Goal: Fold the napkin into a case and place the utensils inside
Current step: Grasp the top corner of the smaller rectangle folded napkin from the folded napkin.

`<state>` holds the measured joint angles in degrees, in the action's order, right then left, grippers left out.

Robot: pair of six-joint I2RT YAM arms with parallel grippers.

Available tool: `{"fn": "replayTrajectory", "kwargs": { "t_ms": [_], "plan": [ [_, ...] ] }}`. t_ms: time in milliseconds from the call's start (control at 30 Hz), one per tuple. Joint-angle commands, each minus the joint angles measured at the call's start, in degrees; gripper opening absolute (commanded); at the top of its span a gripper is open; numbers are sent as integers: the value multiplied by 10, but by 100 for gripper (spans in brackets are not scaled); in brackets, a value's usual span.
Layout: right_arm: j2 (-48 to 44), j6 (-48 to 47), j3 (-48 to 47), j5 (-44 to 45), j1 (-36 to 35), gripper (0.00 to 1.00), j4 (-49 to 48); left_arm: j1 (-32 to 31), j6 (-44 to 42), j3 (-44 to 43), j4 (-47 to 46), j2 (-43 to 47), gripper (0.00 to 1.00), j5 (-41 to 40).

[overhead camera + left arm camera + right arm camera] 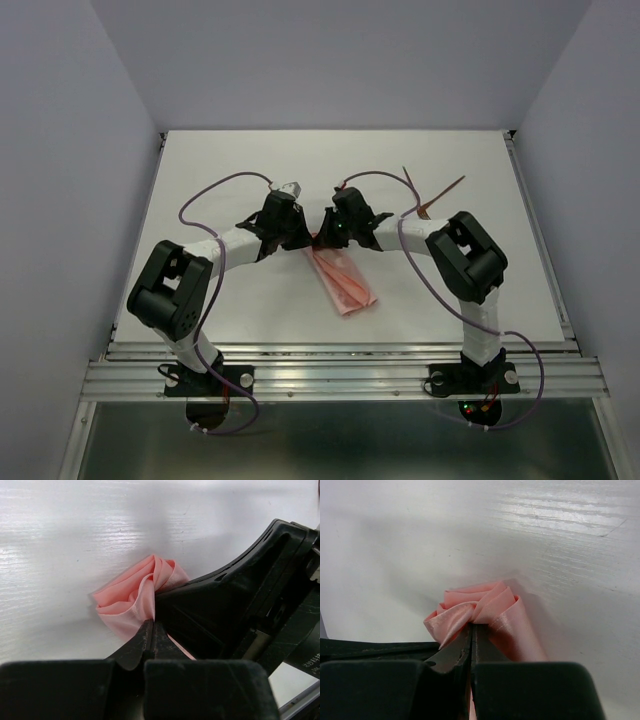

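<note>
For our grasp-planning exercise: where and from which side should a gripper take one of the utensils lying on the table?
Probably take one of the utensils mid-shaft from straight above, jaws across it: they lie flat in a V, apart except at the near tips.

Tiny white print [311, 666], perhaps Chinese, unreadable, on black housing [300, 645].

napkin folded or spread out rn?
Folded: the napkin lies as a narrow strip, its far end bunched and pinched by the left gripper and right gripper.
</note>
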<state>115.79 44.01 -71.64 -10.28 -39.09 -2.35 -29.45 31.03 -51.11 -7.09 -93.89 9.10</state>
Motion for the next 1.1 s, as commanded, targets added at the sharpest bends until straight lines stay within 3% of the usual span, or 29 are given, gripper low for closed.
{"fn": "replayTrajectory", "kwargs": {
  "t_ms": [0,400,733,900,1033,1067],
  "plan": [
    [15,18,-35,5,-5,1,-47,3,-9,6,-23,22,0,13],
    [-5,22,-27,5,-5,1,-69,3,-10,9,-25,17,0,7],
    [51,27,-73,9,-5,1,3,3,-8,11,-29,7,0,8],
    [6,9,-55,4,-5,1,4,3,-4,8,-21,2,0,-2],
    [-56,-35,-58,1,-5,2,72,4,4,6,-14,1,0,-14],
    [-65,-51,-58,-1,-5,6,82,5,4,8,-19,1,0,-12]
  ]
}}
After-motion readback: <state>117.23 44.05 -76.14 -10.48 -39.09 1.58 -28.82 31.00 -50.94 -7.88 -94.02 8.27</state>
